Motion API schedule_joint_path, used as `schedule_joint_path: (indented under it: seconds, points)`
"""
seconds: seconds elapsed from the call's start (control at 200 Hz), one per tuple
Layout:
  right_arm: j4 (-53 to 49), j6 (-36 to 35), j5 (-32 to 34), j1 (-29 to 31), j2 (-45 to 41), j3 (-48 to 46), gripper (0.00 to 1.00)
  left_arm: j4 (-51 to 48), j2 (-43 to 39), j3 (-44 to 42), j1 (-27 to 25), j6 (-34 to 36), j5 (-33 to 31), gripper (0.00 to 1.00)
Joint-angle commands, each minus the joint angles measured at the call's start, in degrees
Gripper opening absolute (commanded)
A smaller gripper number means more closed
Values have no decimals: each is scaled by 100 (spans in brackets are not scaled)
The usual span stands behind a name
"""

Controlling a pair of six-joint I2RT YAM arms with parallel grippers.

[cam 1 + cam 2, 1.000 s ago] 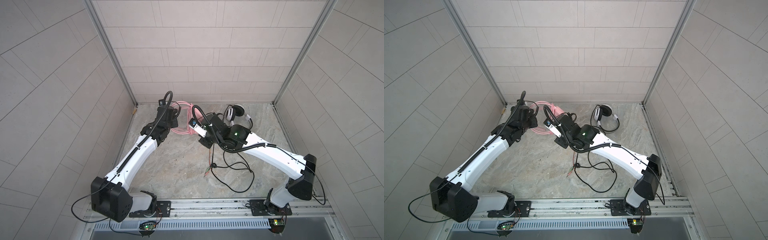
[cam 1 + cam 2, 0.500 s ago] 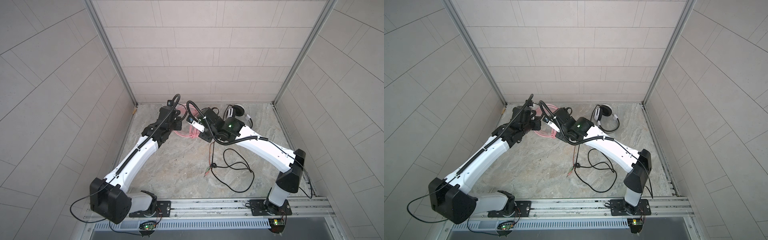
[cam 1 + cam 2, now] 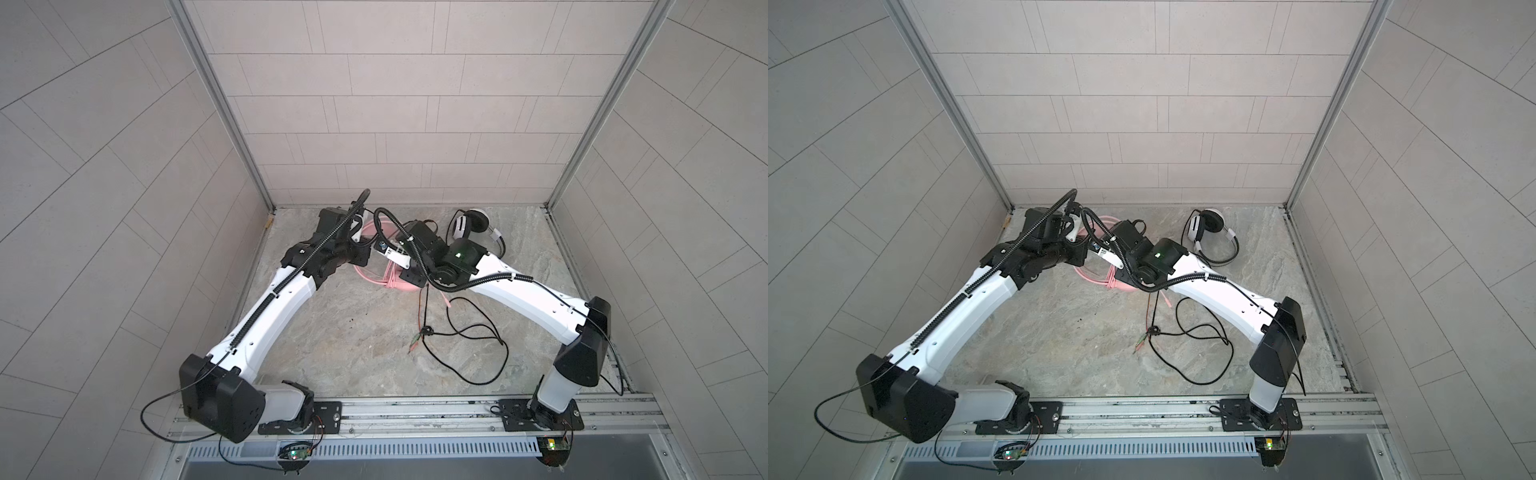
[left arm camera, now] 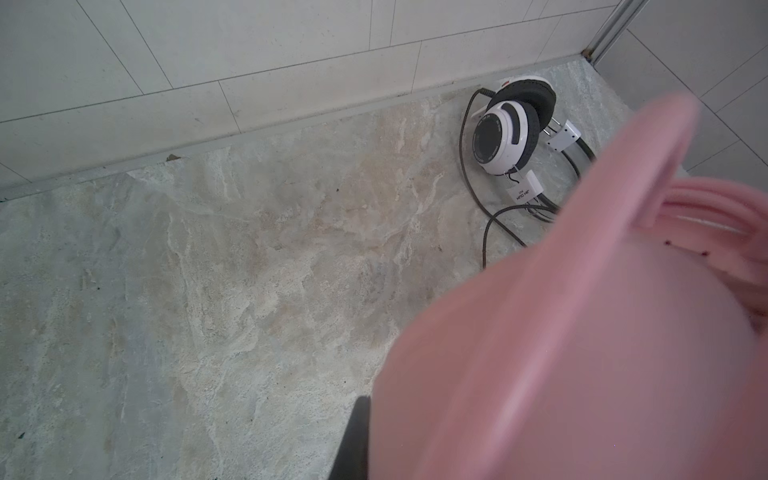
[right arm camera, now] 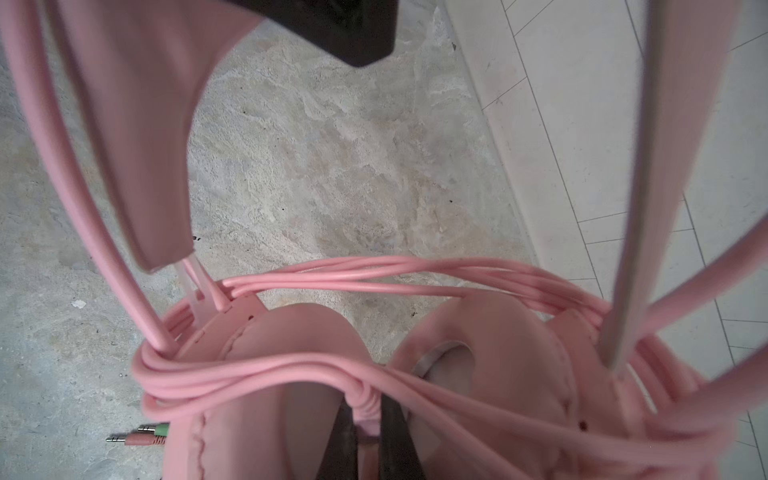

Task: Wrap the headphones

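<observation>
The pink headphones (image 5: 299,374) hang between my two grippers near the back left, their thin pink cable (image 5: 374,270) looped around the two ear cups. My right gripper (image 5: 368,415) is shut on a bunch of those loops between the cups. My left gripper (image 3: 360,252) is shut on the pink headband; one black finger (image 4: 354,440) shows beside the pink band (image 4: 582,332). In both top views pink loops (image 3: 388,279) (image 3: 1111,282) show under the wrists. The white-and-black headphones (image 3: 469,224) (image 4: 507,133) lie at the back right, with their black cable (image 3: 478,332) sprawled toward the front.
The black cable's plugs (image 3: 417,343) lie near the middle of the stone tabletop (image 3: 353,353). The pink cable's plugs (image 5: 141,434) rest on the table below the headset. Tiled walls (image 3: 395,124) close the back and both sides.
The right arm's elbow has swung inward and risen. Both wrists have stayed near the back left with the pink headphones. Both grips have stayed shut.
</observation>
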Motion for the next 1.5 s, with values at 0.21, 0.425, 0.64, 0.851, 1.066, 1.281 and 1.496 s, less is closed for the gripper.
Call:
schedule_joint_path:
  seconds: [0.21,0.425,0.64,0.851,1.066,1.281,1.496]
  points:
    - [632,22,48,-285,-522,-144,24,-39,-404,100,378,-135,1271,0]
    - [587,98,-69,-285,-768,-159,43,-152,-258,160,642,-333,1414,0]
    - [564,176,-211,-285,-851,-143,49,-35,-57,133,927,-714,1763,0]
    - [655,339,-505,-319,-1040,-196,55,190,201,-14,1274,-1146,2054,0]
    - [1074,663,-797,-498,-1273,-539,62,535,218,-273,1561,-1526,2205,0]
    - [1535,1059,-1255,-799,-1596,-916,63,604,278,-295,1617,-1625,1931,0]
    - [2816,2167,-1463,-1338,-2213,-1996,61,927,710,-493,1786,-2745,934,0]
